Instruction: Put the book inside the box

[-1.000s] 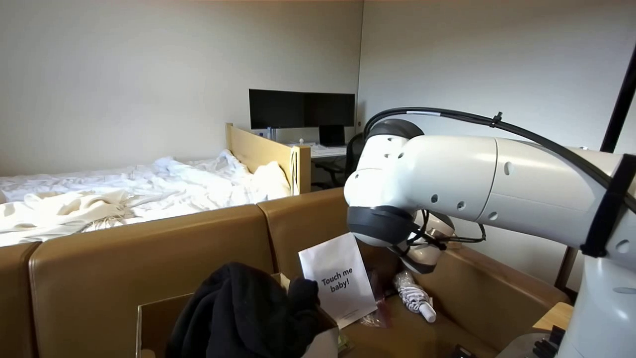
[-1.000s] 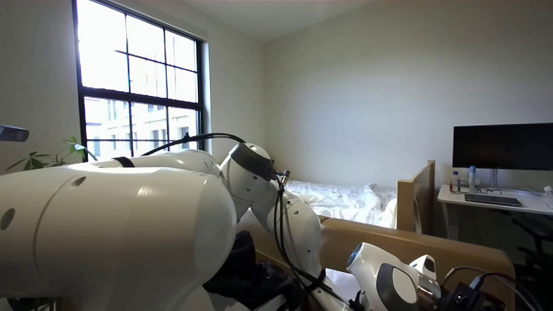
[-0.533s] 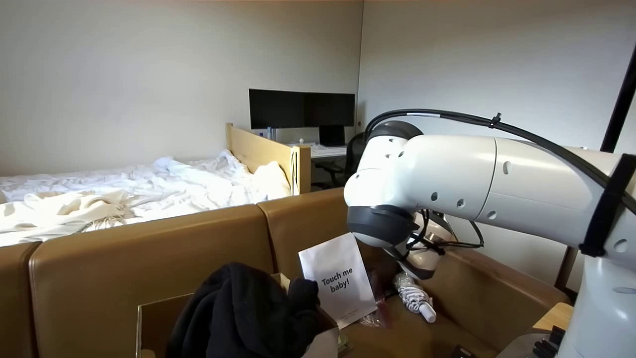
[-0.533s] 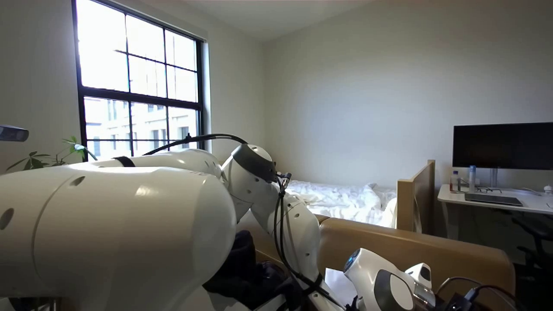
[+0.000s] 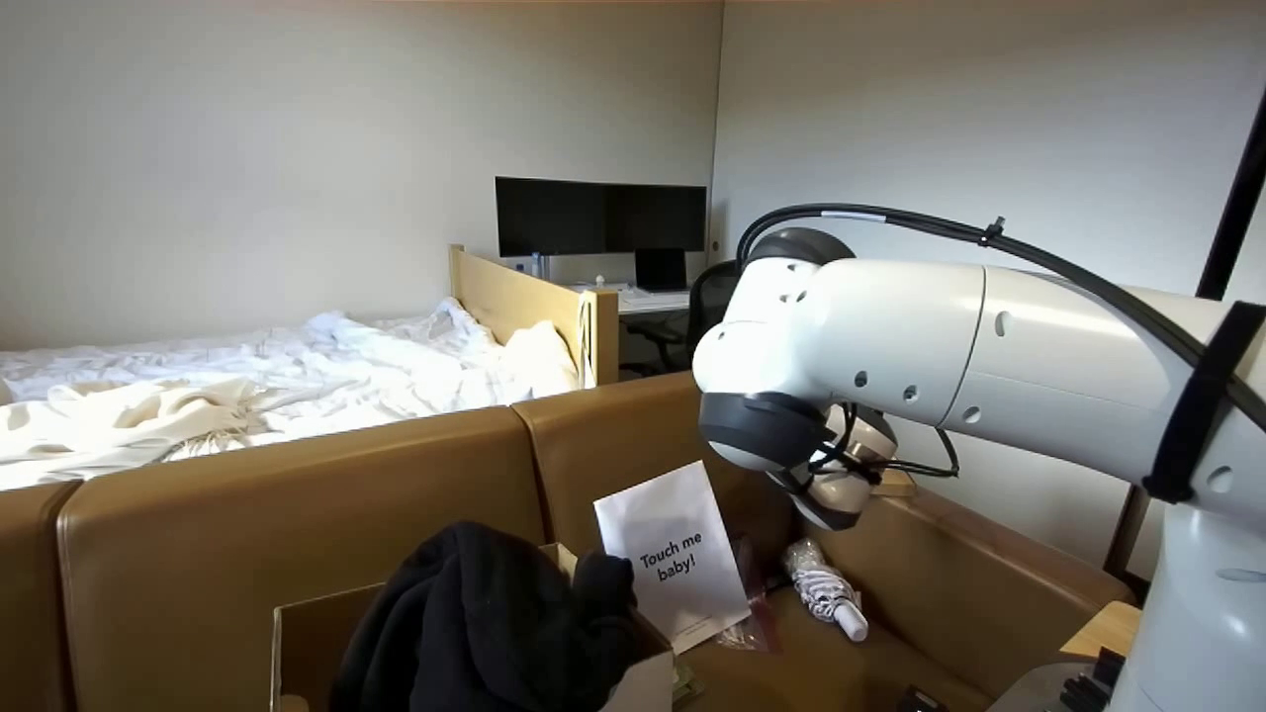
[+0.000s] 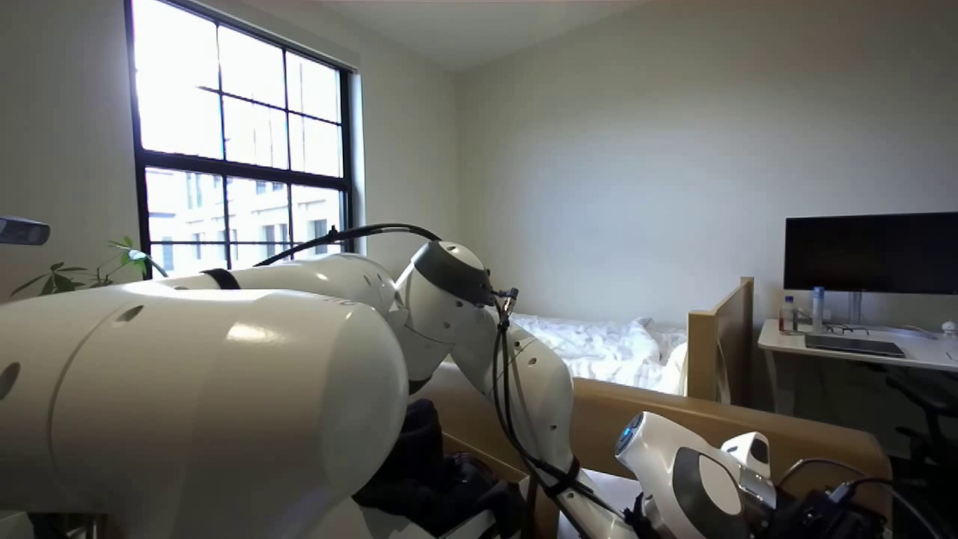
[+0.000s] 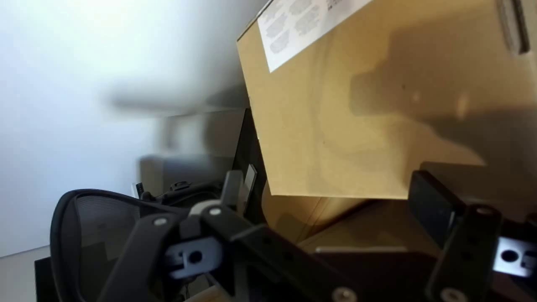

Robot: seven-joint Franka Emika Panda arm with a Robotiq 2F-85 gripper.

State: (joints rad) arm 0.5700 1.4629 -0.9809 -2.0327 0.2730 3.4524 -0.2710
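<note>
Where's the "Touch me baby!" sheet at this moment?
In an exterior view, the white sheet is tilted in the lower half, just right of centre, with the black cloth to its left and what looks like a folded umbrella to its right.

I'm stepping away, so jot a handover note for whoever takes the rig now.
Gripper: open, with nothing seen in its grasp.
Book: unconfirmed; the tan-brown panel with a white label, beyond the gripper in the wrist view, may be it or a box side.
Box: likely the open one in an exterior view, dark cloth hiding much of its inside.
Done: no placement confirmed.
Left: probably grip the book and put it inside.
</note>
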